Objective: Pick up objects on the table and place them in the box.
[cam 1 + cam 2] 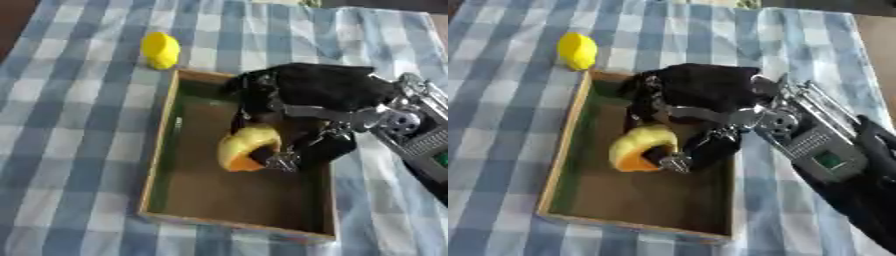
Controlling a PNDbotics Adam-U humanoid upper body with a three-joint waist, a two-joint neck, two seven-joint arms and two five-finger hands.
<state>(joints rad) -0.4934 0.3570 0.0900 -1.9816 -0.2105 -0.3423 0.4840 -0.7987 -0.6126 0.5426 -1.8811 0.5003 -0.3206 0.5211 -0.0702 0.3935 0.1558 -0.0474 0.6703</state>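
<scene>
The right hand (697, 107) is showing mostly black, with silver metal at the wrist and a small green patch on the grey panel behind it. Its fingers are curling around a yellow object (248, 148) shading to orange underneath. Beneath the hand, the box (162, 150) is showing tan wooden walls and a brown floor. Up and to the hand's left, a plain yellow object (160, 49) is lying on the blue-and-white checked cloth (79, 125) covering the counter.

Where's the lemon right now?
The lemon lies on the cloth at upper left, just outside the box's far left corner, away from the right hand.
</scene>
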